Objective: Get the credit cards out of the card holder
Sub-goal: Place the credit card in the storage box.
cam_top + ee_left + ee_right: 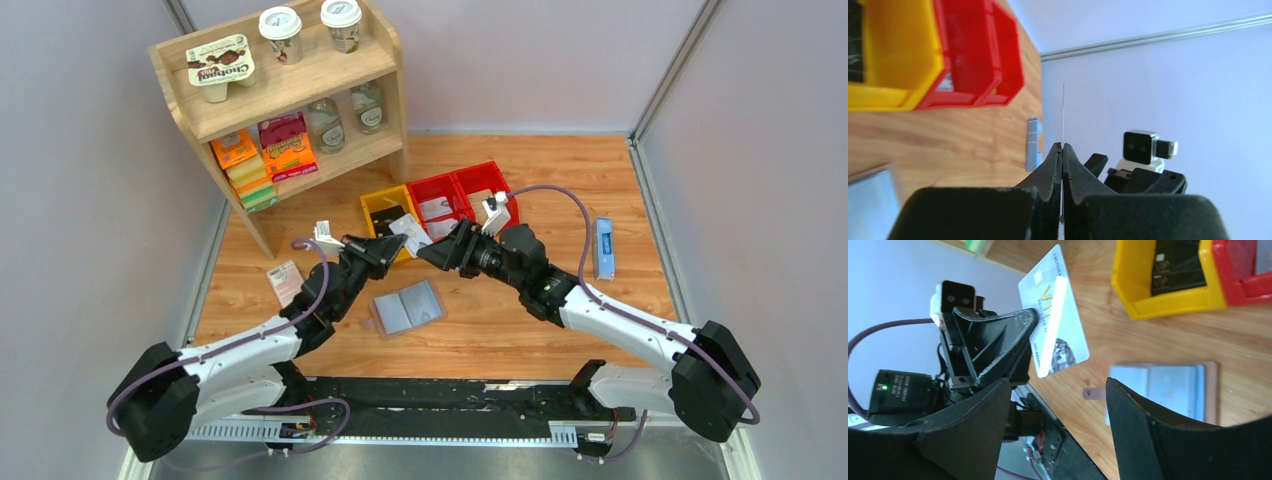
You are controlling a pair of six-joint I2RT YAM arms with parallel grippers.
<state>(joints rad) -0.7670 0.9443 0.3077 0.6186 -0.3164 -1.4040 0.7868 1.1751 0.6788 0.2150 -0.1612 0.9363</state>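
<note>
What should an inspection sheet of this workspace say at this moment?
Surface: wooden table, no damage seen.
Job's things: card holder lies open on table; one credit card raised, pinched by left gripper.
Clutter: yellow bin, red bins, blue object, pink-and-white packet, stocked shelf.
Grippers: left gripper shut on card; right gripper open, fingers apart near it.
Cables: purple cables loop beside both wrists.
Surroundings: grey walls; nothing else seen.

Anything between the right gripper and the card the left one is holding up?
Nothing visible. The credit card is pinched in the left gripper and faces the open right gripper across a bare gap. The card holder lies open below, off that line.
</note>
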